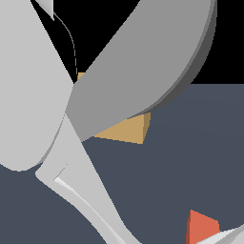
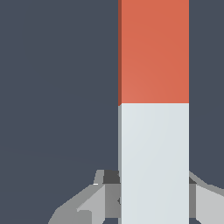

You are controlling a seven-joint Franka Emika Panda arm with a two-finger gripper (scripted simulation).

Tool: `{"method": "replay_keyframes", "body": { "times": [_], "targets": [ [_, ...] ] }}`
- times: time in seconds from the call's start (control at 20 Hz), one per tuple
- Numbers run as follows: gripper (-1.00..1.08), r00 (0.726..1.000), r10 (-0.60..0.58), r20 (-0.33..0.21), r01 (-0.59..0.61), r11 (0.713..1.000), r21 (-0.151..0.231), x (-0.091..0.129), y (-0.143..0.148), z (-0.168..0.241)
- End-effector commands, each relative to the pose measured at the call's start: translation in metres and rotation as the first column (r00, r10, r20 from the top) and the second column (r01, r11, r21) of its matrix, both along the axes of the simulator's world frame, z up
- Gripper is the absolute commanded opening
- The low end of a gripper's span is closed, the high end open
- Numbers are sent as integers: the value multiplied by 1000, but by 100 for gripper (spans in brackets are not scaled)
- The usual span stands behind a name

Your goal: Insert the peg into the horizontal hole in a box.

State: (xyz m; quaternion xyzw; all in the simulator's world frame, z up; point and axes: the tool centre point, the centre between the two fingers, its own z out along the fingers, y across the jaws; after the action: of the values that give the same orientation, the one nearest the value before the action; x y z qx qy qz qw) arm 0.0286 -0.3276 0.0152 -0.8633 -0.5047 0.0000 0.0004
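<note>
Peg and box, both only partly visible to you.

You see the peg point(image 2: 154, 109) as a straight square bar, one half orange-red, the other pale grey-white; its orange end pokes in low at the exterior view's right. The tan box point(image 1: 126, 128) rests on the dark floor, well apart, mostly covered; its hole is hidden.

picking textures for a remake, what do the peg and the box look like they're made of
The peg: flat matte colour, orange-red on one half and pale grey-white on the other, sharp edges and no grain, so perhaps painted plastic or wood. The box: plain tan, matte, untextured, maybe wood or cardboard. Both are simulator renders, so the material stays open.
</note>
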Motion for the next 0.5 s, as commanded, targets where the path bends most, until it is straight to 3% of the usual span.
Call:
{"method": "replay_keyframes", "body": {
  "times": [0.0, 0.45],
  "targets": [
    [-100, 1000, 0, 1, 0, 1000, 0, 0, 0, 0],
    [-100, 1000, 3, 0, -3, 1000, 0, -1, 4, 1]
  ]
}}
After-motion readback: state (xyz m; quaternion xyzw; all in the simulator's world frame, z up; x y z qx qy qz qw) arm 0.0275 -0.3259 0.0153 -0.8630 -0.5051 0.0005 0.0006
